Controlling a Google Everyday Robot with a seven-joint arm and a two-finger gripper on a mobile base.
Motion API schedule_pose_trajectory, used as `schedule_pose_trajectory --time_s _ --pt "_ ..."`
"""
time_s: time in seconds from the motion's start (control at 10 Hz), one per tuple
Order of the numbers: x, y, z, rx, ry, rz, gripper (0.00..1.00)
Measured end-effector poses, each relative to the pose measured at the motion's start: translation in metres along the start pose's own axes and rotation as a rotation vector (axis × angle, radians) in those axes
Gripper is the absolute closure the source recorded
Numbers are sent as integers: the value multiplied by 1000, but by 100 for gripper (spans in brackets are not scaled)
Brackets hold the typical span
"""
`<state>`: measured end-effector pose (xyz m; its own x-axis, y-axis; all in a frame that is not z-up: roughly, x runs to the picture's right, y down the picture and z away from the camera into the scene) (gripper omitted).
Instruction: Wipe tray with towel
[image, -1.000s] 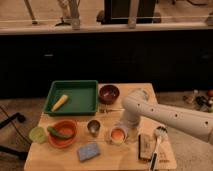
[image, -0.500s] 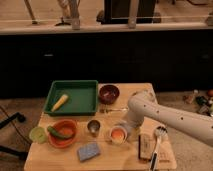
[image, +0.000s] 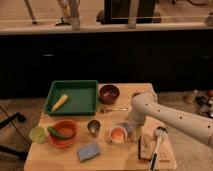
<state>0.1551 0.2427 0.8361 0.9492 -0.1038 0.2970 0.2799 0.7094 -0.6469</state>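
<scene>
The green tray (image: 80, 102) sits at the table's back left with a yellow corn-like piece (image: 59, 102) lying in it. My white arm comes in from the right and bends down toward the table's front middle. My gripper (image: 132, 127) is low over the table, just right of a small cup with orange contents (image: 118, 134). A pale grey-blue patch (image: 131, 131) under the gripper may be the towel; it is mostly hidden by the arm. The gripper is well to the right of the tray and apart from it.
A dark red bowl (image: 109, 93) and a fork (image: 113, 109) lie right of the tray. An orange bowl (image: 62, 133), a lime-green item (image: 37, 134), a metal cup (image: 93, 126), a speckled blue sponge (image: 88, 151), a brown block (image: 145, 147) and a white brush (image: 158, 136) fill the front.
My arm has shifted a little to the right and toward the front of the table, and the gripper has come down beside the orange-filled cup. The objects on the table have not moved.
</scene>
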Motion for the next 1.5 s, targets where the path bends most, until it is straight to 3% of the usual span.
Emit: schedule_pose_trajectory --time_s 0.6,1.0,1.5 --pt "5 -6 -4 -6 -8 -8 95" --pt "2 -13 -21 18 -5 -31 100" --pt "8 -25 -55 96 -8 -50 100"
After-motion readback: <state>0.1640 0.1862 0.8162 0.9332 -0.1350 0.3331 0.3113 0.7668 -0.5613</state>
